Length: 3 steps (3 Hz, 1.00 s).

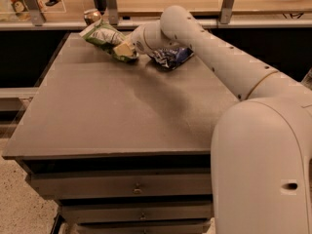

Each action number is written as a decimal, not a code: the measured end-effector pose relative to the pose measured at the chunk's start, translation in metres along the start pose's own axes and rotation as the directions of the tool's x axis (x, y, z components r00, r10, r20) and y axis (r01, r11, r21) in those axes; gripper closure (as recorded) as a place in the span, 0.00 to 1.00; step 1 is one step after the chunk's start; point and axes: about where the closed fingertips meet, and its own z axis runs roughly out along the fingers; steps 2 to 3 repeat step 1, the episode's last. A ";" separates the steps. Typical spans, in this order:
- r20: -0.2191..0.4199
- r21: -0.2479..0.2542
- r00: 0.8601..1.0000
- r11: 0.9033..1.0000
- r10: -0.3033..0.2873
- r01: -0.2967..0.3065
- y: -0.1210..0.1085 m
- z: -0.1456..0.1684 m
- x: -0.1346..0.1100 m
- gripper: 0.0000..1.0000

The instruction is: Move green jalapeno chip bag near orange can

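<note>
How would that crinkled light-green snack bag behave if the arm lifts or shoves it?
Probably floppy: the crinkled light-green snack bag looks creased where the gripper meets its near end. Likely light for its puffy size; flattish, it should slide, not roll.

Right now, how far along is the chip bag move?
Done: the end effector is letting go of the green jalapeno chip bag at its right end, apart from the dark blue bag. Set down: the bag rests at the table's far left, close to the orange can. Left: finish opening and move the gripper away.
</note>
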 end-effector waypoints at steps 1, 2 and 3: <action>-0.001 -0.012 1.000 1.000 0.020 -0.020 -0.002 0.000 0.003 0.13; -0.001 -0.012 1.000 1.000 0.020 -0.020 -0.002 0.000 0.003 0.13; -0.001 -0.012 1.000 1.000 0.020 -0.020 -0.002 0.000 0.003 0.13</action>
